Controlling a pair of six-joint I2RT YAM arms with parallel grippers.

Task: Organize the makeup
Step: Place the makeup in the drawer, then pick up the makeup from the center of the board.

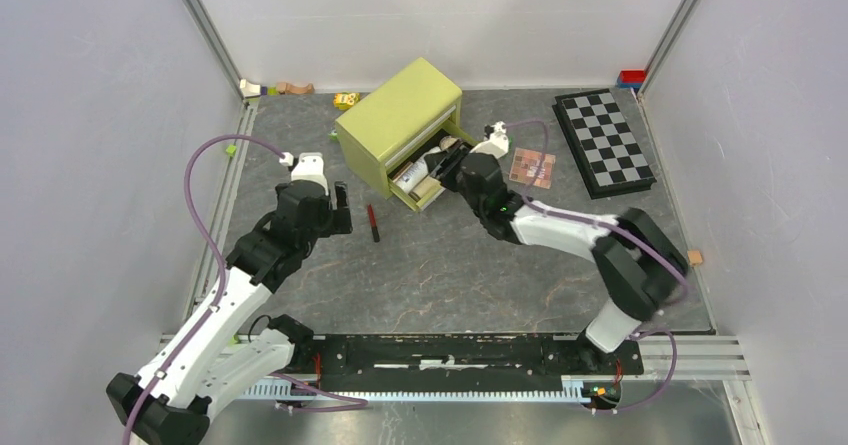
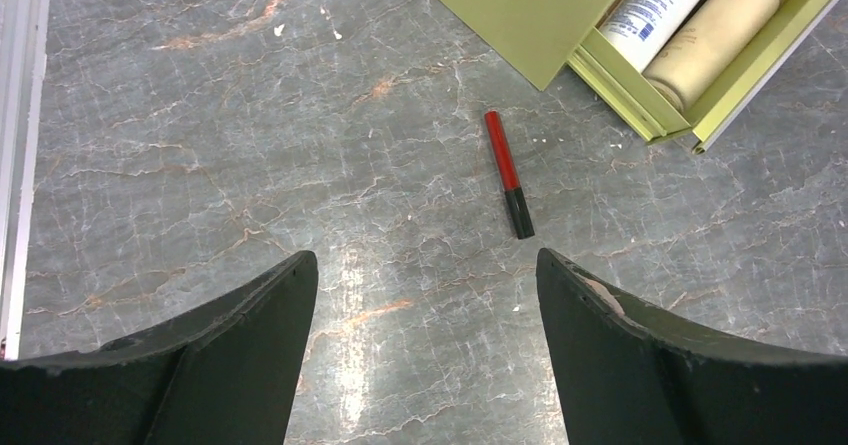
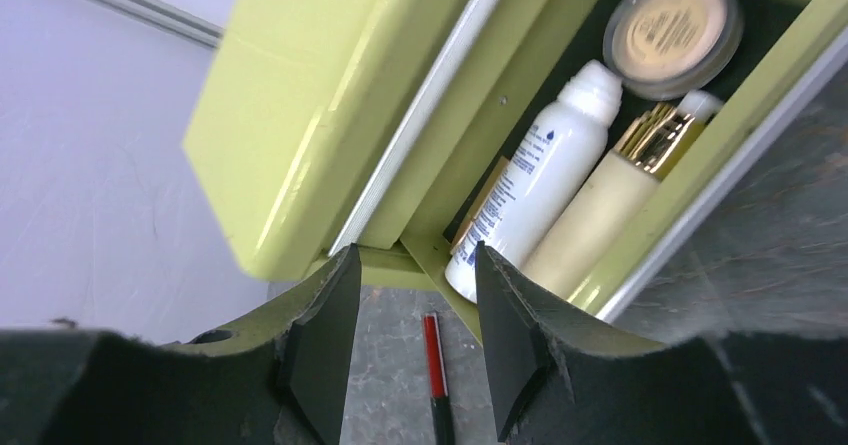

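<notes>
Left gripper (image 2: 425, 265): wide open, empty, above red-black pencil (image 2: 508, 173).
Right gripper (image 3: 415, 260): narrowly parted, empty.
Risk: our off-centre pinch could roll the pencil.

"Where's the left gripper (image 2: 425, 260) at?"

"Fingers spread wide, nothing between them but the grey marbled table (image 2: 200, 115)."

"And the red-black pencil (image 2: 508, 173)?"

"Lying flat just beyond the fingertips, black end nearer them. In the far corner the green drawer (image 2: 765, 55) stands open, with a white bottle (image 2: 665, 0) and a cream tube (image 2: 715, 35) side by side inside."
</notes>
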